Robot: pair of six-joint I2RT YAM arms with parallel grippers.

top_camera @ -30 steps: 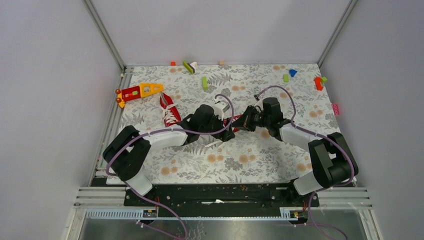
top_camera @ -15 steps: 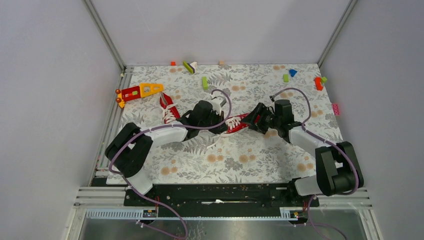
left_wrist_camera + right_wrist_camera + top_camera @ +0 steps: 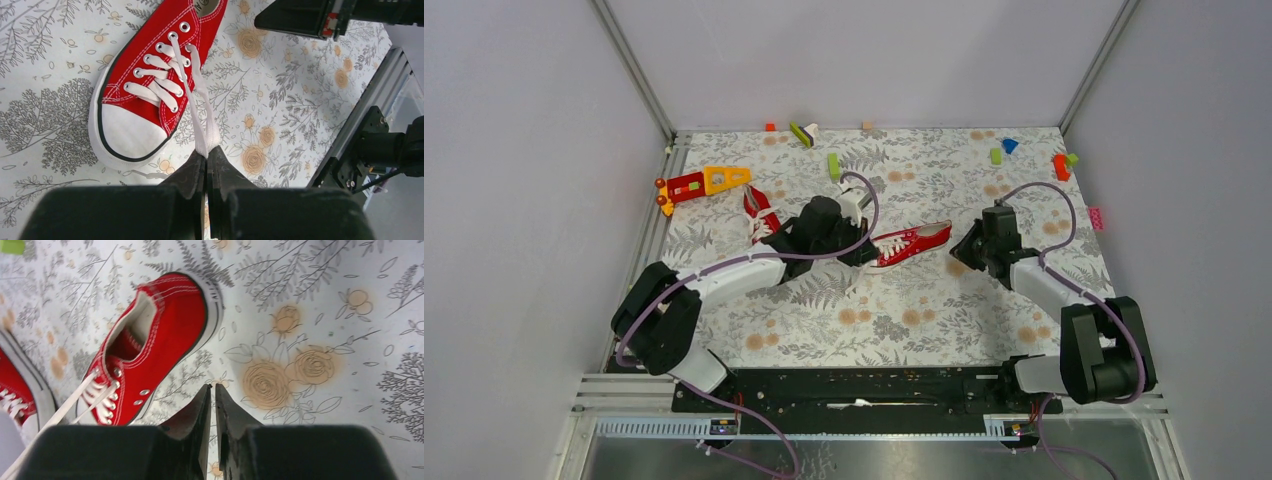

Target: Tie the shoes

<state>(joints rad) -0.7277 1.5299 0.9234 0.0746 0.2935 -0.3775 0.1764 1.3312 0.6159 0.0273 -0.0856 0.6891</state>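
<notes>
Now our left gripper (image 3: 207,159), lower centre, clenches the white laces (image 3: 192,95) of the shoe (image 3: 150,75) taut, we judge for knotting; our right gripper (image 3: 211,405) hangs closed, empty, to the right of it.

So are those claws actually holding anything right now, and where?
The left gripper pinches the white laces of one shoe, out past the eyelets. The right gripper is shut on nothing, clear of the heel.

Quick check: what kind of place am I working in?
Likely a lab robot cell: plain grey walls in an aluminium frame, floral-print table cover, small coloured toy blocks scattered beyond the red canvas sneakers.
</notes>
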